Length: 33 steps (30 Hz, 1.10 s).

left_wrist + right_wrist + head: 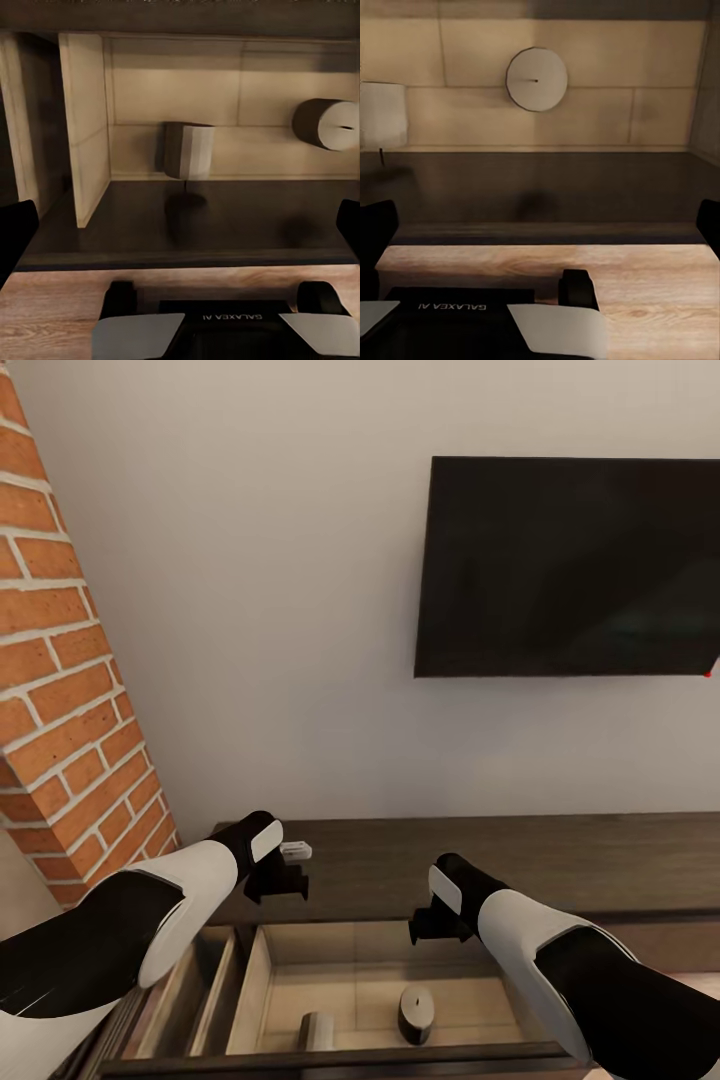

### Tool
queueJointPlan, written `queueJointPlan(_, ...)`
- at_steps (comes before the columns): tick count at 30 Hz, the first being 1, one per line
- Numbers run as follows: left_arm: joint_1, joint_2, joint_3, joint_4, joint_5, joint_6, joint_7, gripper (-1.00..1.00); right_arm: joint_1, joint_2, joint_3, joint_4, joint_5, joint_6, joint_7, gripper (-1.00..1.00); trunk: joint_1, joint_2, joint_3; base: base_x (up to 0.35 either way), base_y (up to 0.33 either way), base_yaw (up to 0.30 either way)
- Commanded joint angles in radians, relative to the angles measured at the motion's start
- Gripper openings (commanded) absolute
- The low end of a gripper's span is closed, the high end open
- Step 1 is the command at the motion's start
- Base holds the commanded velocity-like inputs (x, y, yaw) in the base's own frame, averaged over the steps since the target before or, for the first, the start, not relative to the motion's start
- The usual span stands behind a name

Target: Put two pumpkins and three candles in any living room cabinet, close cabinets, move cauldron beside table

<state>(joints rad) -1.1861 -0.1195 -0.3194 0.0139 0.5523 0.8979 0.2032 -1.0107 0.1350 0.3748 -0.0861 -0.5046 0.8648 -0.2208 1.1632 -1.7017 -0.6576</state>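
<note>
The low dark-brown cabinet (520,865) stands against the wall under a black television (570,565), its drawer (290,975) pulled out; 2 candles lie in the pale interior, 1 upright (416,1014), 1 near the front edge (316,1031), apart from each other; the left gripper (283,880) and right gripper (432,927) hang above the drawer, each with fingers spread apart and empty; a brick column (60,660) rises at the left.
</note>
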Motion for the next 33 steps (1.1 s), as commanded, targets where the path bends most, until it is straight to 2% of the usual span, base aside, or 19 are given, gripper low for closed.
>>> queueJointPlan(1,-0.001,-0.001,-0.004,0.002,0.011,0.001,0.007,1.0,0.0,0.0,0.004,-0.001,-0.011,0.003,-0.008,1.0,-0.004,0.007,0.002,0.0,0.0,0.0)
queueJointPlan(17,-0.001,-0.002,-0.004,0.004,0.008,0.0,0.008,1.0,0.0,0.0,0.004,-0.001,-0.011,0.002,-0.006,1.0,-0.065,0.119,0.052,-0.016,0.0,0.0)
queueJointPlan(28,0.0,0.002,-0.004,0.006,0.008,-0.002,0.01,1.0,0.0,0.0,0.004,-0.001,-0.011,0.0,-0.006,1.0,-0.108,0.196,0.091,-0.285,0.0,0.072)
queueJointPlan(33,0.001,0.002,-0.005,0.015,0.008,-0.047,0.009,1.0,0.0,0.0,0.004,-0.002,-0.01,0.0,-0.006,1.0,-0.127,0.231,0.112,-0.323,0.0,0.203)
